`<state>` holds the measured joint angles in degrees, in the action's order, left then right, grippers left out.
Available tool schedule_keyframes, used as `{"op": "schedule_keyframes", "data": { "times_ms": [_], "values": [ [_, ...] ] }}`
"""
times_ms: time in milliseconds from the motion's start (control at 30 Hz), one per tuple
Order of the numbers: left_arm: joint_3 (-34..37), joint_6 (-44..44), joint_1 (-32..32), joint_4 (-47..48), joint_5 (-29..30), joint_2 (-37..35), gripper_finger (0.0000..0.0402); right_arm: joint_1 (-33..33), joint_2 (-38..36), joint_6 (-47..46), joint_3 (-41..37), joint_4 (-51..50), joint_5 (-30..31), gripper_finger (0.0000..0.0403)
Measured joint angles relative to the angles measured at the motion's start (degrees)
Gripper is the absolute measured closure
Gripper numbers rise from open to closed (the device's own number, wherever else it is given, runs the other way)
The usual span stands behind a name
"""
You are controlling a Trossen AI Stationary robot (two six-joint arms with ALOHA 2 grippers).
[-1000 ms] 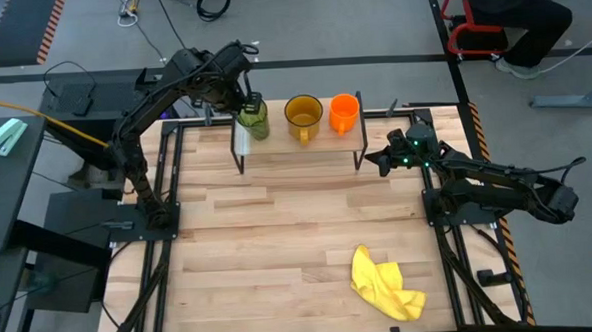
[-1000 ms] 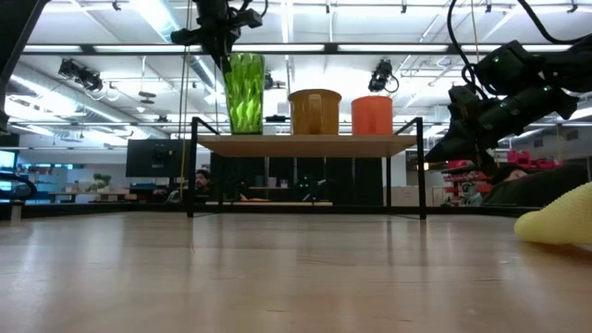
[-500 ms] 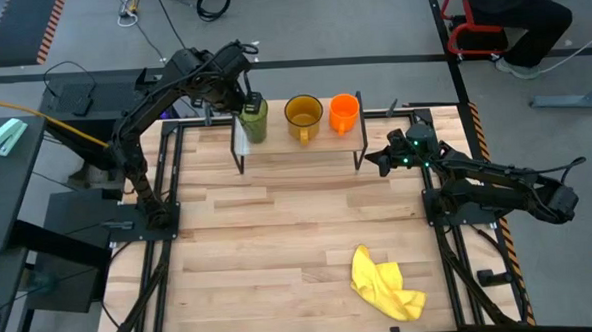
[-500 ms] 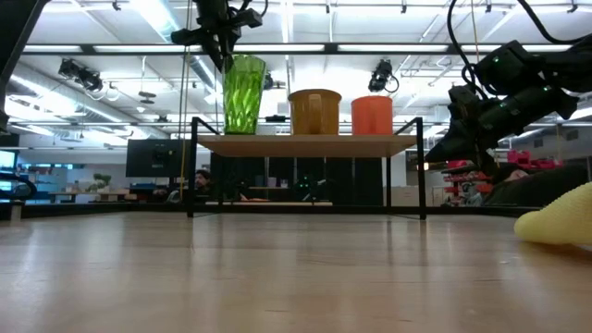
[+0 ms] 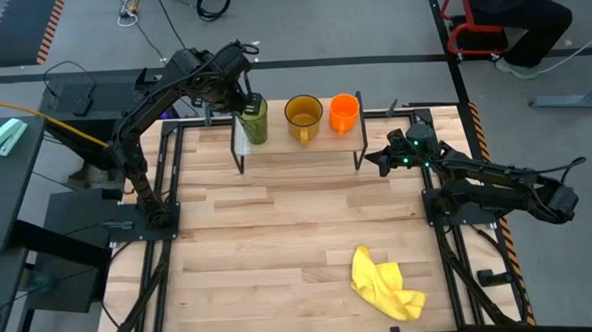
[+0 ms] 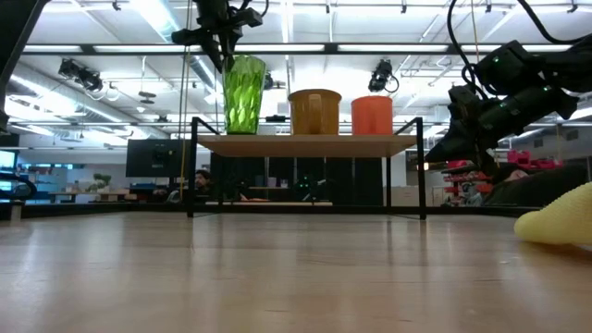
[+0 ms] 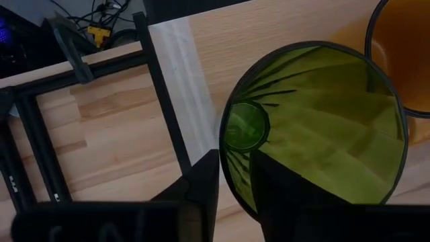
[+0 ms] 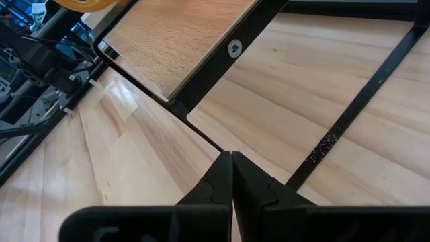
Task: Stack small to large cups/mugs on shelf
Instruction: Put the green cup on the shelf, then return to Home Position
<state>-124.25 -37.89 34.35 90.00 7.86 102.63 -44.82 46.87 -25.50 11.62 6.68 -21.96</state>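
Observation:
The green tumbler is at the left end of the shelf, its base at the plank top. The amber mug stands mid-shelf and the orange cup at the right end. My left gripper comes from above and is open at the tumbler. My right gripper is shut, off the shelf's right end, low over the table and touching nothing. My left gripper is at the tumbler's rim, on the side away from the mug. One finger is inside the tumbler and the other finger outside. The fingers point down from above. The tumbler is close to upright, base at the shelf top.
A crumpled yellow cloth lies on the table near its right front. The shelf's thin black legs stand at the table's far side. Bare wooden tabletop spreads in front of the shelf.
The tumbler at my left gripper has tipped a little, coming closer to upright at the shelf's left end. The gripper has opened at its rim.

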Motion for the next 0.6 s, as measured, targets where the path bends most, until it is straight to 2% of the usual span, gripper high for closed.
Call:
{"op": "schedule_keyframes", "data": {
  "times_ms": [200, 600],
  "values": [
    [0.0, 0.2, 0.0, 0.0, 0.0, -0.3, 0.0304, 0.0, 0.0, 0.0, 0.0, 0.0, 0.0, 0.0395],
    [-5.9, 1.9, -0.6, 0.0, 0.0, -1.2, 0.0294, 0.0, 0.0, 0.0, 0.0, -0.7, 0.0, 0.0394]
  ]
}}
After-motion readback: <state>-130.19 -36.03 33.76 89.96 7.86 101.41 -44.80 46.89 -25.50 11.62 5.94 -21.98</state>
